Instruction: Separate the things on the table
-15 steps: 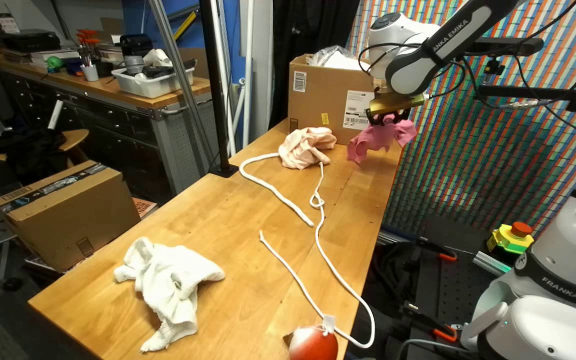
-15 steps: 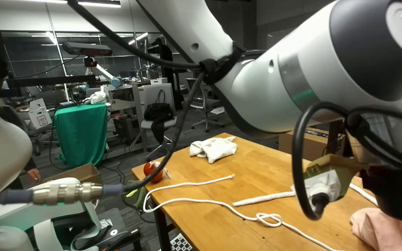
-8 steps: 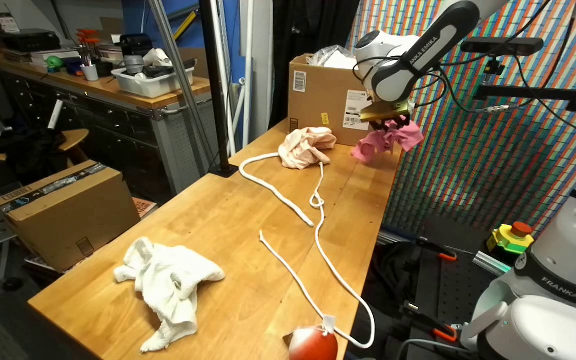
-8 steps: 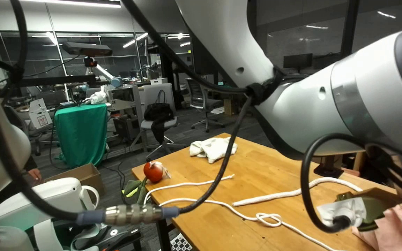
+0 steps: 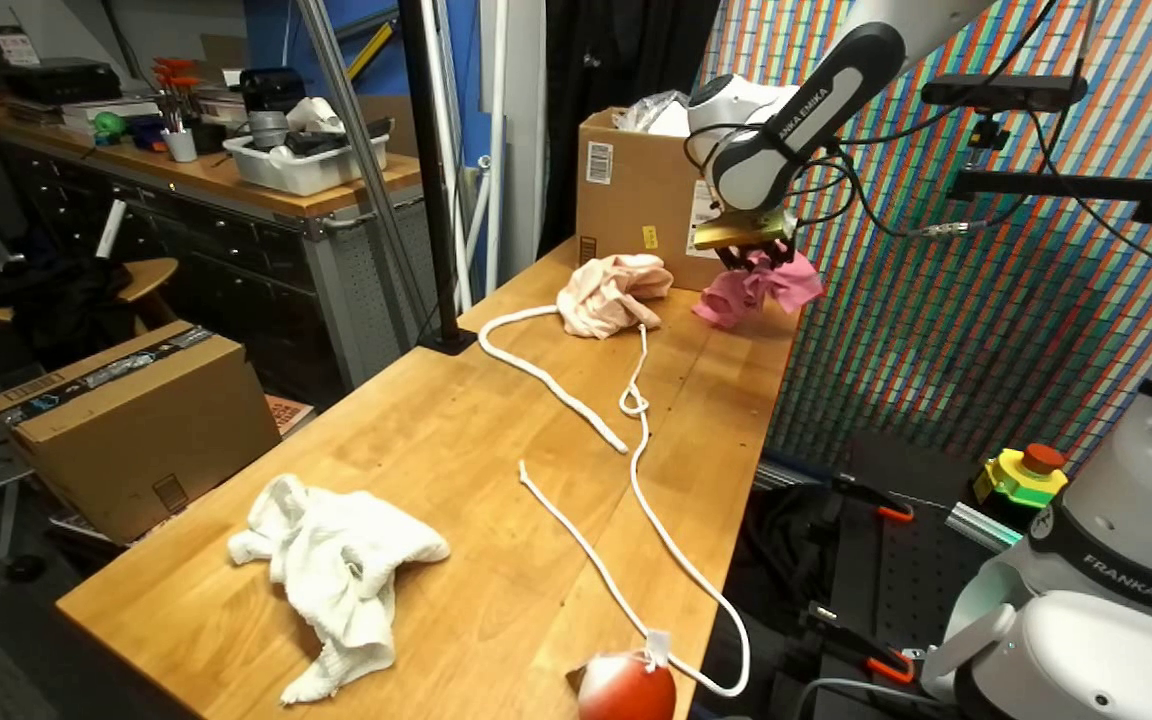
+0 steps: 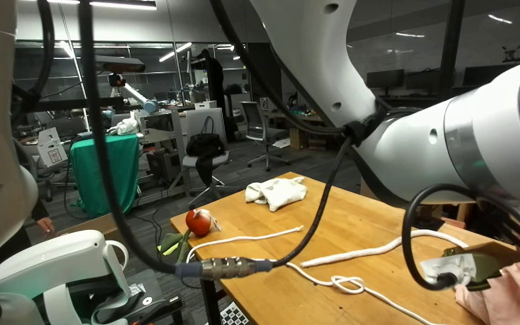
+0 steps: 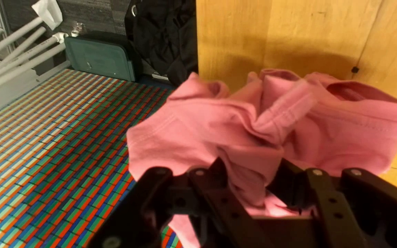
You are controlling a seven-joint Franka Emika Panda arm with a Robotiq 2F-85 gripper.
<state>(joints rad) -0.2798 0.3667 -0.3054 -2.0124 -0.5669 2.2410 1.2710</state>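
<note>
The arm (image 6: 323,54) is glossy white and rounded, with small recessed holes (image 6: 433,136) and a silvery band (image 6: 467,128) round one link (image 6: 406,158). Pale capitals (image 5: 804,115) reading ANKA EMIKA mark a black panel (image 5: 871,52); the whitish base (image 5: 1141,490) wears a black band (image 5: 1116,570) lettered FRANKA EMIKA. Thick black cables (image 6: 92,90), bunched with a black tie (image 6: 355,132), run through a ribbed metal connector (image 6: 228,267) with blue-grey ends (image 6: 258,266). The wrist mount (image 5: 741,231) shines gold; the fingers (image 7: 217,175) are black, dotted with round screw heads (image 7: 317,172)
</note>
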